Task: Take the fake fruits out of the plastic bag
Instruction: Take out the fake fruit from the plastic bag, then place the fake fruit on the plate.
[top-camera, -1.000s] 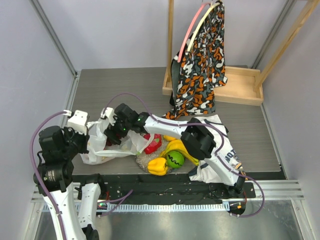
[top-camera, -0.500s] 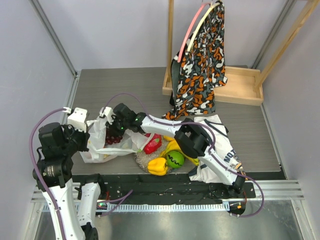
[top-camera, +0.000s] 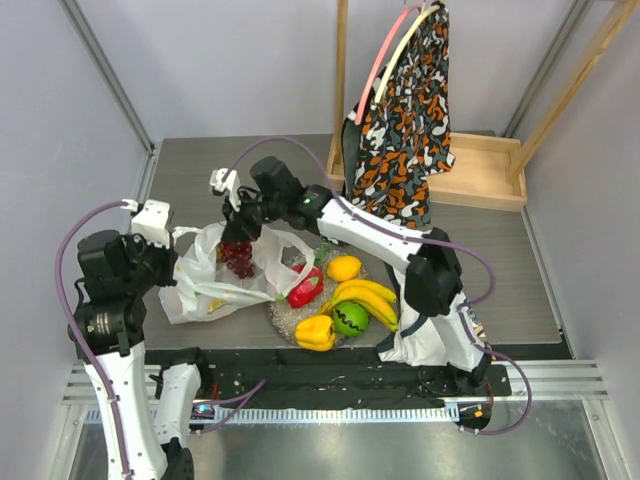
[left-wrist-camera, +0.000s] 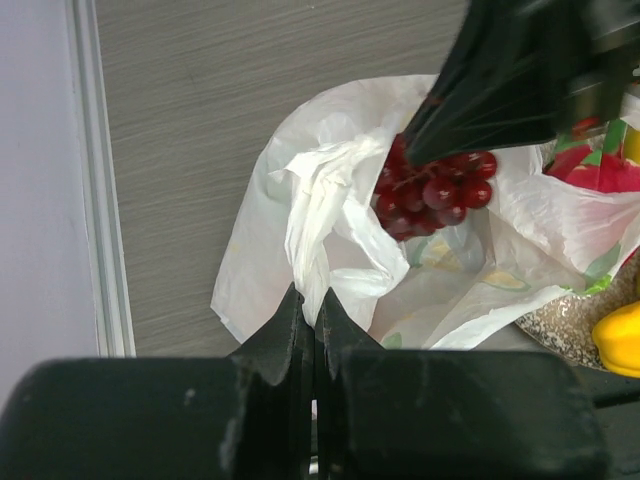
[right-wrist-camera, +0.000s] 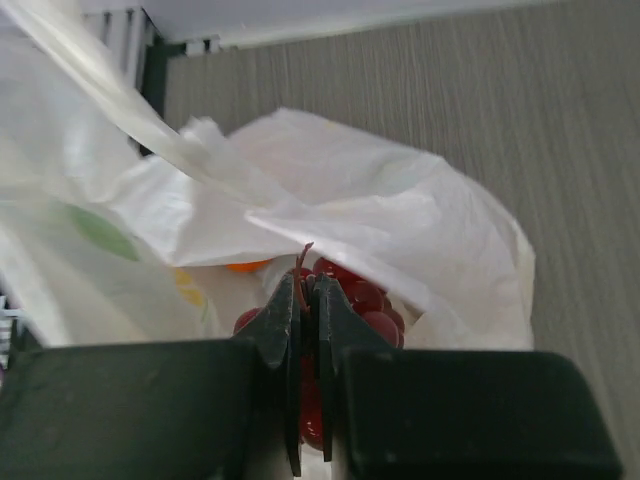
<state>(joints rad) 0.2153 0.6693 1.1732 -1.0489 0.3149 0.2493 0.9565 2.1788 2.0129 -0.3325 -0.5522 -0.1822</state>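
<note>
Only the overhead view takes in the whole table (top-camera: 190, 175). It shows the plastic bag (top-camera: 215, 290) slumped at the near left. A pile sits just right of it: bananas (top-camera: 372, 298), a green ball (top-camera: 350, 318), a yellow pepper (top-camera: 315, 332), a red fruit (top-camera: 305, 290) and a yellow mango (top-camera: 344, 267). Both wrist views look into the bag, but only the right one shows an orange (right-wrist-camera: 245, 266) under the film.

Bare tabletop runs far of the bag, and the table's left rail is close beside it.

The right gripper (right-wrist-camera: 308, 300) reaches across from the right, jaws pressed together on the stem of the grapes (top-camera: 237, 256). The cluster hangs directly below the fingertips, at the bag's open mouth. The left gripper (left-wrist-camera: 308, 305) has its jaws pinched on the bag's twisted handle at the near-left side, with the grapes well beyond its tips.
</note>
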